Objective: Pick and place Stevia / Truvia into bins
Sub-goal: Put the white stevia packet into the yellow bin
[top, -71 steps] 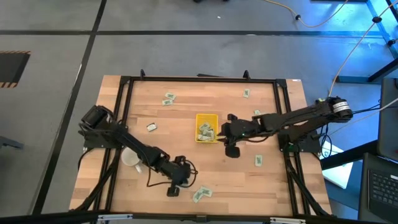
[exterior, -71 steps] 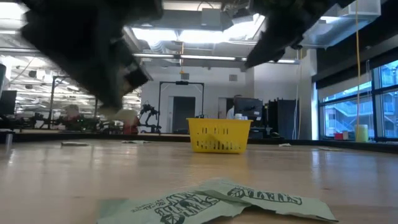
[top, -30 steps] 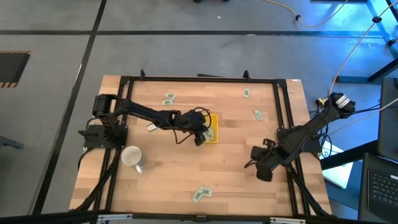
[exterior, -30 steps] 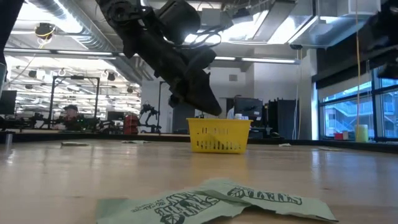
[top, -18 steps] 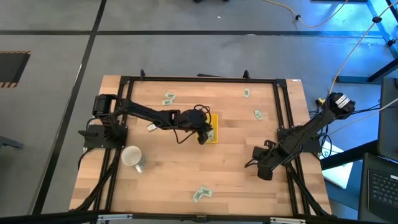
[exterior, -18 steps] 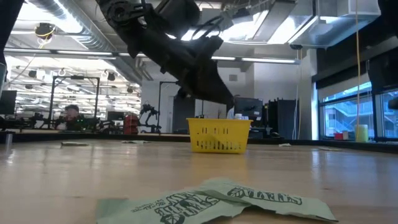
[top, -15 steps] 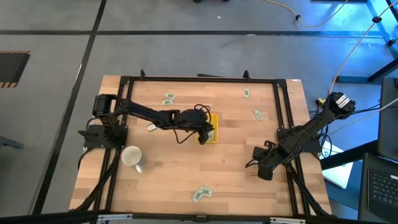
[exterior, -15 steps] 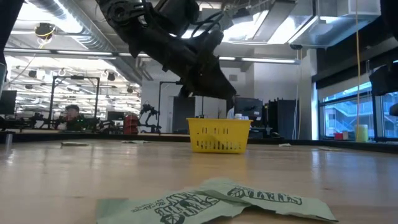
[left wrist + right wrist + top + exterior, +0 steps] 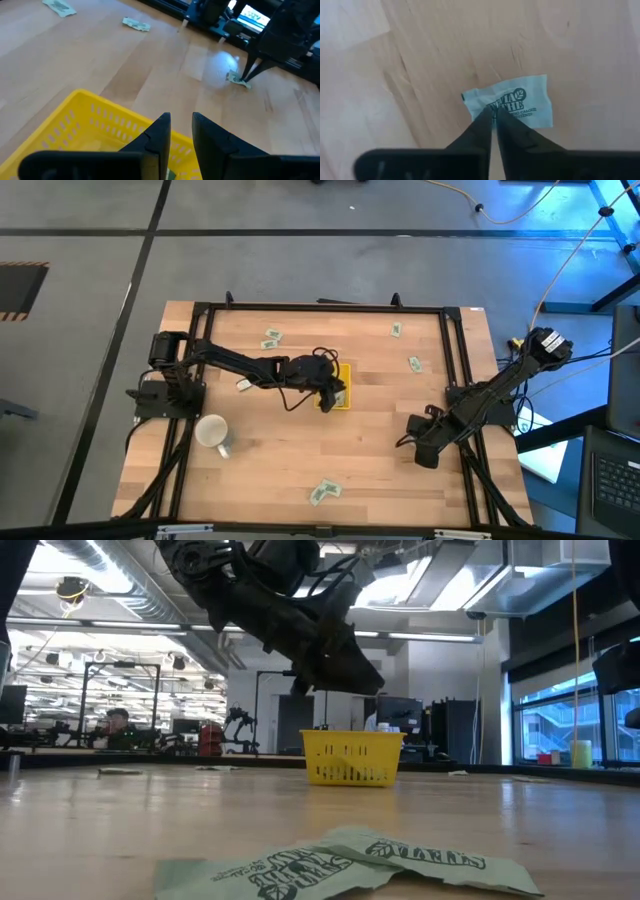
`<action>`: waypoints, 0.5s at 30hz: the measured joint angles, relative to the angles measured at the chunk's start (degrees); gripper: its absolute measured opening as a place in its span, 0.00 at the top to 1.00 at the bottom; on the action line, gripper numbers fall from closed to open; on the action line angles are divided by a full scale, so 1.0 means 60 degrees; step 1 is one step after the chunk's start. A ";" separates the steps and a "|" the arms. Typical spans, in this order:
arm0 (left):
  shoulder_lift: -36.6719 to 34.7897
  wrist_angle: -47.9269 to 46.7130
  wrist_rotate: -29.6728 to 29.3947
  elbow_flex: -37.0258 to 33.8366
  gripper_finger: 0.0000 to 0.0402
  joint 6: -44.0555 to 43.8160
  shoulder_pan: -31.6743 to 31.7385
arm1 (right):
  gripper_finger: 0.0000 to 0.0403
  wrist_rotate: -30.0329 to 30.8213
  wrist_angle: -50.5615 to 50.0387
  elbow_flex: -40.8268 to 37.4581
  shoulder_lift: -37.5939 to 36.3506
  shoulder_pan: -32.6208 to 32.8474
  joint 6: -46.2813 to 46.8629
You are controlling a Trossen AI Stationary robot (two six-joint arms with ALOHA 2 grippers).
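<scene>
While the left gripper [image 9: 331, 393] hangs over the small bright yellow slotted plastic bin [image 9: 338, 384] in the high view, the right gripper [image 9: 424, 451] is low at the table's right side. Loose white-and-green paper sweetener packets [image 9: 323, 491] lie scattered: two near the front edge, others toward the back, one small one beside the left arm. A white mug [image 9: 211, 432] stands well apart from the bin.

Low view now: the yellow bin [image 9: 352, 759] shows packets through its slots, left arm above it, crumpled packets [image 9: 345, 861] close to the lens.

Left wrist view: fingers [image 9: 158, 131] parted by a slim gap, nothing visible between them, right over the bin's rim [image 9: 107, 109]. If a packet is released this near the rim, it could land outside, I'd say.

Right wrist view: fingertips [image 9: 489, 118] pinched nearly together, pressed at the edge of a flat packet [image 9: 512, 101] on the wood. Risk, in my judgement: such thin paper may slide away or tear rather than lift.
</scene>
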 joint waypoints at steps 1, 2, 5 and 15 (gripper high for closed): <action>0.0000 0.0000 0.0071 0.0000 0.81 0.0022 0.0000 | 0.97 0.0000 0.0000 0.0000 0.0000 0.0000 0.0010; 0.0000 0.0004 0.0151 0.0000 0.81 0.0090 -0.0005 | 0.98 -0.0004 -0.0007 0.0003 0.0000 0.0000 0.0030; 0.0000 0.0004 0.0359 0.0000 0.81 0.0500 -0.0115 | 0.98 -0.0002 -0.0051 0.0138 0.0038 0.0000 0.0052; -0.0007 0.0189 0.0572 0.0083 0.81 0.1608 -0.0970 | 0.99 0.0996 -0.0321 0.1488 0.0073 -0.0062 -0.0390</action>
